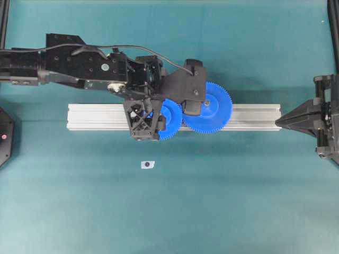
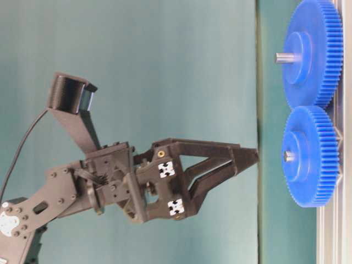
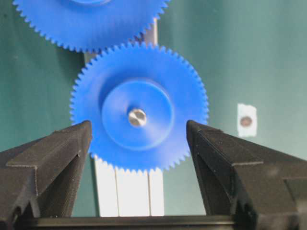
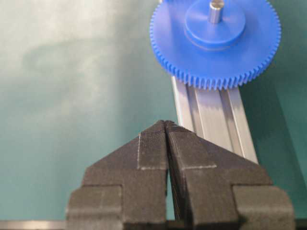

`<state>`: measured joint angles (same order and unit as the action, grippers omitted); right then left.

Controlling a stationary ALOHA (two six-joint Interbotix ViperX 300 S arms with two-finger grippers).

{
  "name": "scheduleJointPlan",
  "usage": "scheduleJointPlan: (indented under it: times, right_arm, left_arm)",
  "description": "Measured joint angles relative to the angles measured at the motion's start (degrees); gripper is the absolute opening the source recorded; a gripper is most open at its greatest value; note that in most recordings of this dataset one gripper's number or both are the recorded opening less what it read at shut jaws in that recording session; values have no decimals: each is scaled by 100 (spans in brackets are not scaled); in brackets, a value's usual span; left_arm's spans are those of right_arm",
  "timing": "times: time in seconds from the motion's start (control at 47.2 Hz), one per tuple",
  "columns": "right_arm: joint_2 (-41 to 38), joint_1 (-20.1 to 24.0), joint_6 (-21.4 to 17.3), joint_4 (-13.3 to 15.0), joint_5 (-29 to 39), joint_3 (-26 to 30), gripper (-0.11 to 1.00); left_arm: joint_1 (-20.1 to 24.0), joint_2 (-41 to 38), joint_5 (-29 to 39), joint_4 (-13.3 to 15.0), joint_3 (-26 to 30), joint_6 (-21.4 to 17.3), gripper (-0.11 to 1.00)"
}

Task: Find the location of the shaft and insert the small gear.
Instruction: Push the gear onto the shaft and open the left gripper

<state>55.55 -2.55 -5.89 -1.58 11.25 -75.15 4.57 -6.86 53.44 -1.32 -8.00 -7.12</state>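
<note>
The small gear [image 3: 139,106] sits on the shaft [image 3: 137,117], rigid, light plastic, best gripped by its raised central hub. The left gripper [image 3: 139,132] hangs released above it; the right gripper [image 4: 166,125] is clenched, empty.

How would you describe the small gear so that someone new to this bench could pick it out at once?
Find the silver aluminium rail lying across the middle of the green table; two blue toothed discs sit on it, teeth meshing. The small gear is the left one in the overhead view, partly under the left gripper. Unlike the larger gear, whose pin stands tall, its metal centre sits nearly flush with the hub.
</note>
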Motion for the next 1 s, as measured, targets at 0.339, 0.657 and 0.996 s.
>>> scheduleJointPlan:
  times: [0.339, 0.657, 0.996]
  right_arm:
    - [0, 0, 0, 0, 0, 0, 2]
    - [0, 0, 0, 9, 0, 0, 2]
    - [0, 0, 0, 0, 0, 0, 2]
  left_arm:
    - [-70, 308, 105, 0, 0, 9, 75]
    - [-79, 448, 105, 9, 0, 9, 75]
    - [-132, 598, 97, 0, 0, 0, 75]
